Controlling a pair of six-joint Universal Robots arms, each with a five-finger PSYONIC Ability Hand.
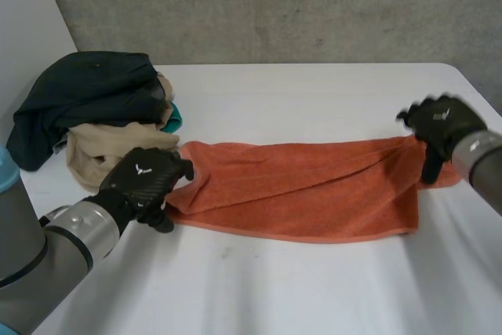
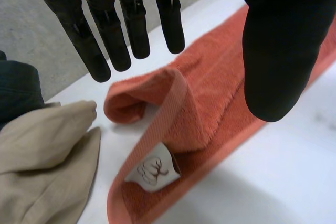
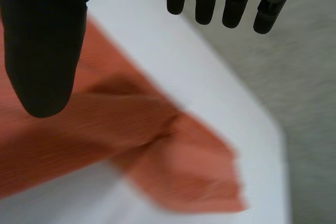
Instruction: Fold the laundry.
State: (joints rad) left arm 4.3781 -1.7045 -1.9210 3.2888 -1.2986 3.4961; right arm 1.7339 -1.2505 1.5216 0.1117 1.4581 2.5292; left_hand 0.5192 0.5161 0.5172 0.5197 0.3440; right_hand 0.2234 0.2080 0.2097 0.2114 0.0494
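An orange towel lies folded lengthwise across the middle of the white table. My left hand hovers at the towel's left end, fingers straight and apart from the thumb, holding nothing. Below its palm the rolled left end of the towel shows a white label. My right hand is open above the towel's right end, where the corner of the towel lies loose on the table beneath it.
A heap of laundry sits at the table's left rear: a dark green garment over a beige one, with a bit of teal cloth. The beige cloth lies just beside the towel's left end. A grey wall rises behind.
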